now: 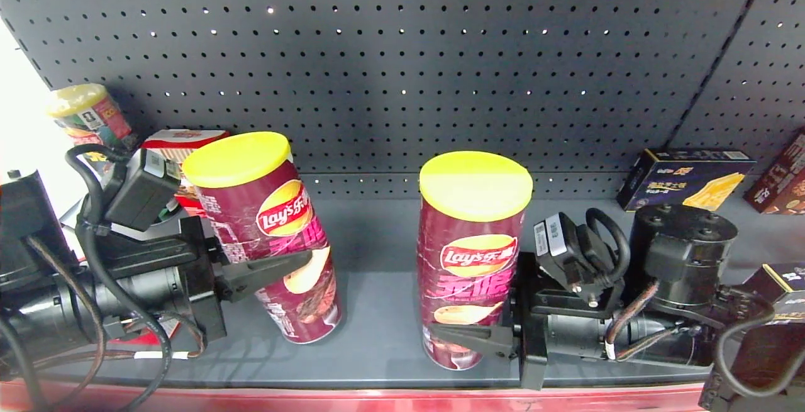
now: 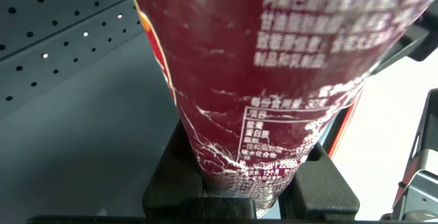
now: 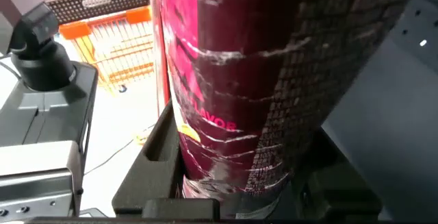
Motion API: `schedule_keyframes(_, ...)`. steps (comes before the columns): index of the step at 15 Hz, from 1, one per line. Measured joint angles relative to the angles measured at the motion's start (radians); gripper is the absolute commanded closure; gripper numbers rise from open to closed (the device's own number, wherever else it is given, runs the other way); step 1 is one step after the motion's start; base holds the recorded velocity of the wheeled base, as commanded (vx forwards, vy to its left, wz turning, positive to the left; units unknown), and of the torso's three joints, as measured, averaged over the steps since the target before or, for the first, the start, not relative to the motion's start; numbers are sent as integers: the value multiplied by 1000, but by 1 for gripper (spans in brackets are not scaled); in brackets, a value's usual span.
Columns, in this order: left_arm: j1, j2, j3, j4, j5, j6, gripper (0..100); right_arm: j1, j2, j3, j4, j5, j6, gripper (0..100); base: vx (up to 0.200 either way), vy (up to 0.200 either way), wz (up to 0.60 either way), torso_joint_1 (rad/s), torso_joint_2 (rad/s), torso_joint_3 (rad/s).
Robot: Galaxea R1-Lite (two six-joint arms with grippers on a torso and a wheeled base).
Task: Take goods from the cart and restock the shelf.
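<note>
Fingers (image 1: 270,272) of the left gripper (image 1: 286,255) are clamped around the middle of the left chip can (image 1: 251,204). It stands tilted, its base apparently touching the shelf (image 1: 377,317) just below them. I judge it should be brought upright before release, so it settles flat rather than tipping. Further right, the right gripper (image 1: 468,314) is closed on the lower part of the right chip can (image 1: 475,255), which is upright with its base just beneath the fingers, near the shelf's front edge. Easing it deeper before letting go seems wise.
</note>
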Motion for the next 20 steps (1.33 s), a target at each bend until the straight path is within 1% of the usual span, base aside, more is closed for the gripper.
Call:
schedule_keyframes(3,2,0,0,0,0,0,100,-7,33,4,-23,1,1,100,0,0,0,0,0,0)
schedule_keyframes(7,17,-1,0,0,-1,0,100,-39,79,-5,-49,10,-1,100,0,0,0,0,0,0)
schedule_keyframes(10,18,-1,1,1,-1,0,100,-66,107,-12,-85,15,-3,100,0,0,0,0,0,0)
schedule_keyframes(13,18,-2,1,1,-1,0,100,-78,119,-13,-91,15,-3,100,0,0,0,0,0,0)
schedule_keyframes(14,18,-2,1,1,0,0,100,-79,121,-13,-93,16,-4,0,0,0,0,0,0,0)
schedule_keyframes(20,18,-2,13,-1,0,0,100,-74,92,20,-118,14,-6,0,0,0,0,0,0,0)
